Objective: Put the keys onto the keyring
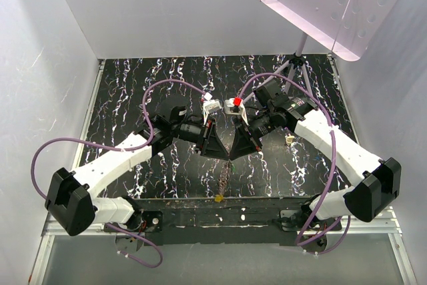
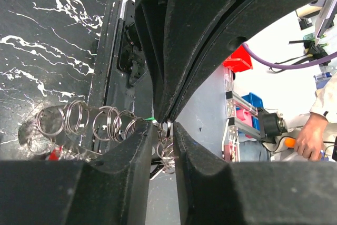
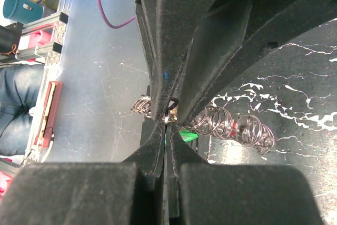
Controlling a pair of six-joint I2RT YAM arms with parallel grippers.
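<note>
My right pincer (image 3: 166, 122) shut on one loop of keyring (image 3: 213, 122), held above counter (image 3: 295, 93) near edge. My left pincer (image 2: 164, 130) barely agape around neighbouring loop, not clamped yet. Keyring, I judge: light, stiff, springy, slick wire; best pinched flat across loop. Green key (image 3: 188, 136) tiny, beside right fingers.

The keyring (image 1: 223, 177) is a chain of linked silver wire rings. One ring partway along is pinched in the closed tips of the right gripper (image 3: 166, 127), and the rest strings away from it on both sides in a loose row. A green key (image 3: 188, 136) shows as a sliver just beside that gripper, while a red key (image 2: 52, 154) and a yellow key (image 1: 219, 198) sit at the chain's farthest end from it, whether threaded on is unclear.
</note>
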